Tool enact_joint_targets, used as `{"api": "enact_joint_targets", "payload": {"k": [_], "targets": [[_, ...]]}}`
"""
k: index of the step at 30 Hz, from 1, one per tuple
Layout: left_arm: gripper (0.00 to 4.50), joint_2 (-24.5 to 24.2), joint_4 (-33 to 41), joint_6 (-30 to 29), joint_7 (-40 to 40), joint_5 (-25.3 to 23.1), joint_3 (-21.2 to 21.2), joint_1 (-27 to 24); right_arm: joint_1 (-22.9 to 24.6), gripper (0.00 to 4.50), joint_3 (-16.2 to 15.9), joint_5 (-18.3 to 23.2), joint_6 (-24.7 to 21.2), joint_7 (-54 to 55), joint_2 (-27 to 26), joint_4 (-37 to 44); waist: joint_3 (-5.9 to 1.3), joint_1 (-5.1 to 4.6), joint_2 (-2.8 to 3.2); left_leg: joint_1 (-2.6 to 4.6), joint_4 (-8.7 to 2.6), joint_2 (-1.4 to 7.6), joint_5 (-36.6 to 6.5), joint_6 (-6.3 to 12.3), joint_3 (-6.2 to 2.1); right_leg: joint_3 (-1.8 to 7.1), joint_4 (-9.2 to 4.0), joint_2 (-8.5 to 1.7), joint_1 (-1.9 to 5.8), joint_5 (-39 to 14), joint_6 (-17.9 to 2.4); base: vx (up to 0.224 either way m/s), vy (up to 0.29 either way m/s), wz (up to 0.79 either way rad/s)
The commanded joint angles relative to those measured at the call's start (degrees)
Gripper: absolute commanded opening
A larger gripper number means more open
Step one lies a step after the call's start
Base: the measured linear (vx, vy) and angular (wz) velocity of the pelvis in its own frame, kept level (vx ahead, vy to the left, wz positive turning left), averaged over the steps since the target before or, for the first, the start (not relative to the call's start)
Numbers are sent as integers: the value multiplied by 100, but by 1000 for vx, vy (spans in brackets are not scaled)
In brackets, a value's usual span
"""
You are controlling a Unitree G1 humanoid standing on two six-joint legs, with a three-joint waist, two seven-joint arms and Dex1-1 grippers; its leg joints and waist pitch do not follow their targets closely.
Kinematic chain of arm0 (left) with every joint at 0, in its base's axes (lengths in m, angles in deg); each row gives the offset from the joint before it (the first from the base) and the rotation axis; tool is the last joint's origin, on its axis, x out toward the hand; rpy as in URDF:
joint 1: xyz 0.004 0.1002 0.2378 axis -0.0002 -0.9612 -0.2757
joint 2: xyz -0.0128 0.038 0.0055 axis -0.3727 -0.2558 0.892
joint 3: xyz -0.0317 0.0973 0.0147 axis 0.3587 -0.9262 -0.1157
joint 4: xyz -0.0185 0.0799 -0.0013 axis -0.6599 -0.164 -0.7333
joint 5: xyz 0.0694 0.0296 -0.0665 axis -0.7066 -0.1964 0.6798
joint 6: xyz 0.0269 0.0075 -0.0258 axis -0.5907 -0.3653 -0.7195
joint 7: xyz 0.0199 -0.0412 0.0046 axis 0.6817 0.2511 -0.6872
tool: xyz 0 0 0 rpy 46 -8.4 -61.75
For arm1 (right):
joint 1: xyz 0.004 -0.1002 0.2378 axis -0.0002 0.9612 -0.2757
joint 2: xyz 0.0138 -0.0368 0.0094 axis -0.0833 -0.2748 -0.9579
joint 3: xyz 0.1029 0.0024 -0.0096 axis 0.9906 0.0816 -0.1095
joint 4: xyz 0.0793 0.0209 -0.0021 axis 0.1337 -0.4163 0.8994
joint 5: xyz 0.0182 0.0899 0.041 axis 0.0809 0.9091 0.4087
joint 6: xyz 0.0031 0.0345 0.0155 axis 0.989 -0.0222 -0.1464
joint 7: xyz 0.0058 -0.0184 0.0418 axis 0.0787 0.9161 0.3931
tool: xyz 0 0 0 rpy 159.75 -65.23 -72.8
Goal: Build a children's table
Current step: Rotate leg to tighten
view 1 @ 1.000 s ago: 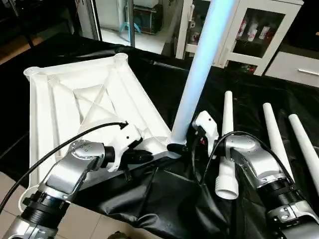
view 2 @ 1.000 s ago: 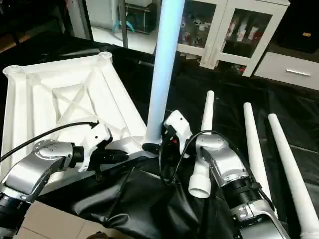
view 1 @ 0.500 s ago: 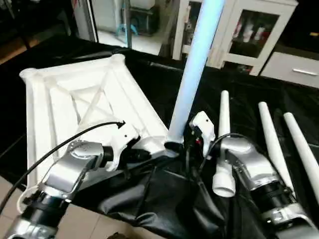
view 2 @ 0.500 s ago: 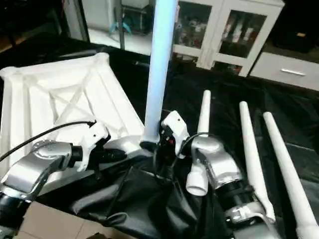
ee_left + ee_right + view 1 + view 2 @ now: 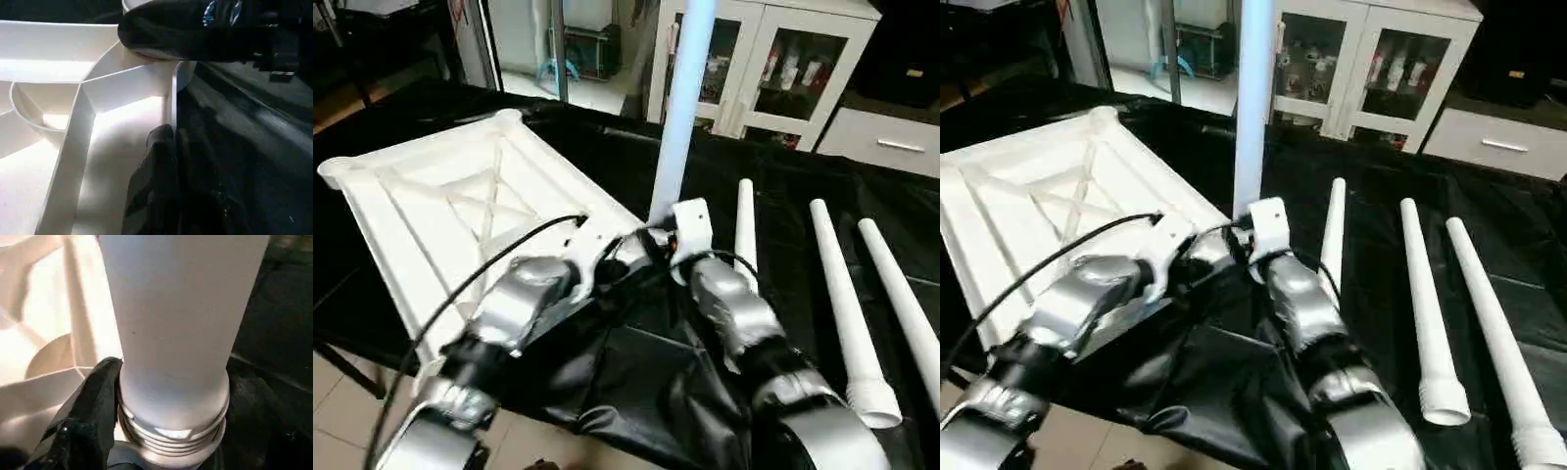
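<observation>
The children's table top (image 5: 440, 206) lay underside up on the black-covered work table (image 5: 803, 186), its X-braced ribs showing, while one white leg (image 5: 680, 108) stood upright at the corner socket (image 5: 146, 450) nearest the robot. The leg's long axis ran almost straight up from the top, leaning only slightly. In the right wrist view its threaded end sat just at the mouth of the socket, with several thread rings still exposed, so the leg did not look fully screwed home.

The right gripper (image 5: 161, 396) straddled the foot of that leg, one black finger (image 5: 93, 401) against its side and the jaws standing wide around the tube; it appeared to be gripping it. The left gripper (image 5: 168, 166) had its fingers closed on the rim of the top, one on each side of the thin wall, just beside the same corner. Both grippers met at the socket, the right being the one on the leg.

Any further turning would probably have to go round the leg's upright axis, the left gripper steadying the top. Three loose legs (image 5: 842, 294) lay side by side on the black cover to the robot's right, their wide ends toward the robot, nearer the right arm.
</observation>
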Motion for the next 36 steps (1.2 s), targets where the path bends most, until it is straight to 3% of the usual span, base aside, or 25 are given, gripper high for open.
{"api": "enact_joint_targets", "payload": {"k": [1, 5, 9, 11, 12, 17, 19, 21, 23, 26, 30, 36], "targets": [[0, 184, -323, 94, -306, -159, -82, 163, -87, 272, -157, -116, 36, 72, -359, -433, -278, -13, 70, 51, -490, 108, -1439, -324, -30, 217, -518, -305, 137, -672, -959, 0, 0, 0], [0, 192, -334, 105, -223, -147, -86, 158, -248, 272, 13, 18, 207, -46, -454, -659, -282, -2, 61, 32, -489, 110, -1350, -262, -26, 212, -500, -305, 156, -464, -979, 0, 0, 0], [0, 142, -303, 109, -135, -127, -88, 109, -313, 272, 139, 83, 399, -155, -463, -764, -263, -2, 58, 44, -510, 124, -1538, -248, -25, 215, -526, -312, 133, -701, -971, 0, 0, 0], [0, 75, -239, 93, -25, -102, -98, 23, -267, 328, 216, 212, 515, -553, -434, -643, -258, -1, 65, 42, -519, 126, -1626, -243, -30, 219, -542, -314, 133, -827, -955, 0, 0, 0], [0, 75, -239, 93, -25, -102, -98, 23, -267, 328, 216, 212, 515, -553, -434, -643, -262, -3, 62, 35, -519, 128, -1613, -233, -34, 220, -535, -315, 141, -803, -952, 0, 0, 0], [0, -64, -54, 114, 252, -63, -153, -118, -82, 378, 221, 367, 528, -1107, -205, -115, -295, -28, 65, 3, -491, 131, -1069, -78, -20, 207, -479, -305, 195, -2, -1116, 0, 0, 0], [0, -186, 107, 128, 479, -24, -229, -216, 100, 388, 194, 448, 413, -1487, -4, 302, -322, -28, 92, -2, -461, 138, -781, 10, -13, 196, -439, -300, 215, 466, -1210, 0, 0, 0], [0, -258, 185, 140, 560, -22, -262, -269, 253, 422, 182, 531, 283, -1730, 127, 602, -339, -24, 93, -1, -434, 130, -479, 90, -10, 181, -404, -277, 227, 932, -1274, 0, 0, 0], [0, -313, 268, 131, 629, -19, -273, -324, 424, 425, 207, 621, 141, -2019, 264, 907, -344, -15, 88, 0, -420, 124, -309, 204, -4, 171, -388, -266, 247, 1281, -1358, 0, 0, 0], [0, -359, 328, 111, 697, -12, -286, -354, 532, 441, 188, 689, 47, -2234, 364, 1102, -327, -7, 95, 8, -433, 130, -432, 211, 4, 172, -413, -283, 238, 1070, -1413, 0, 0, 0], [0, -576, 610, 99, 1046, 19, -402, -489, 818, 441, 13, 739, -222, -2849, 779, 1658, -305, 26, 98, 32, -466, 157, -780, 76, -3, 178, -460, -290, 231, 500, -1325, 0, 0, 0], [0, -1031, 1198, 260, 1743, 192, -593, -736, 1003, 441, -267, 594, -482, -3742, 1489, 2187, -294, 60, 92, 30, -476, 159, -868, 6, -4, 184, -472, -290, 225, 325, -1276, 0, 0, 0]]}}
